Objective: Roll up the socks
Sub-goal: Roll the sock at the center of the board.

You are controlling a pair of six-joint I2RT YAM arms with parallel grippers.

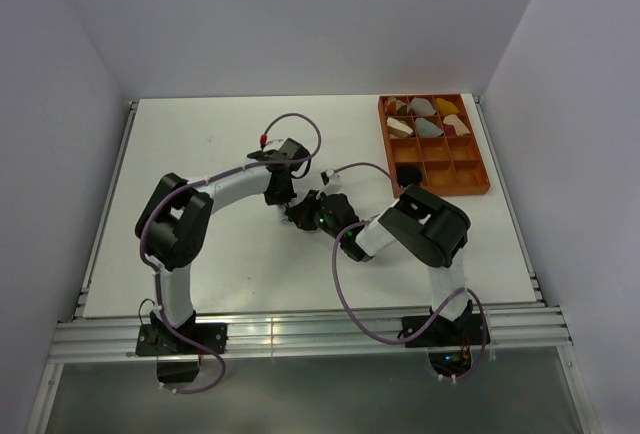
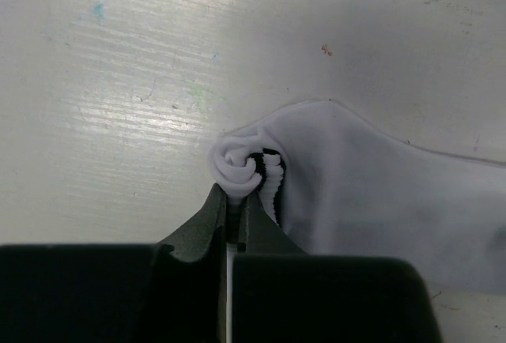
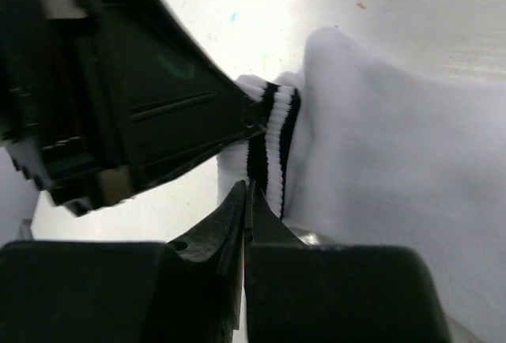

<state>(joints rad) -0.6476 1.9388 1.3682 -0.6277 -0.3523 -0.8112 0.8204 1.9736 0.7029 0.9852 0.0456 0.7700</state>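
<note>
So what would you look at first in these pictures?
The white sock in the middle of the table, its striped cuff curled into a tiny swirl. The left pincer and right pincer are both shut, pinching that cuff. At the far right corner sits an orange tray holding colourful bundles.

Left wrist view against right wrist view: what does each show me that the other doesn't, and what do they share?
Only left wrist: the cuff end wound into a tight spiral right at the tips of the left gripper, which is shut on it. Only right wrist: the right gripper, closed with its tips against the cuff stripes, and the left gripper's black body seen from the side. Both: the white sock lying on the white table, black stripes at its cuff.
</note>
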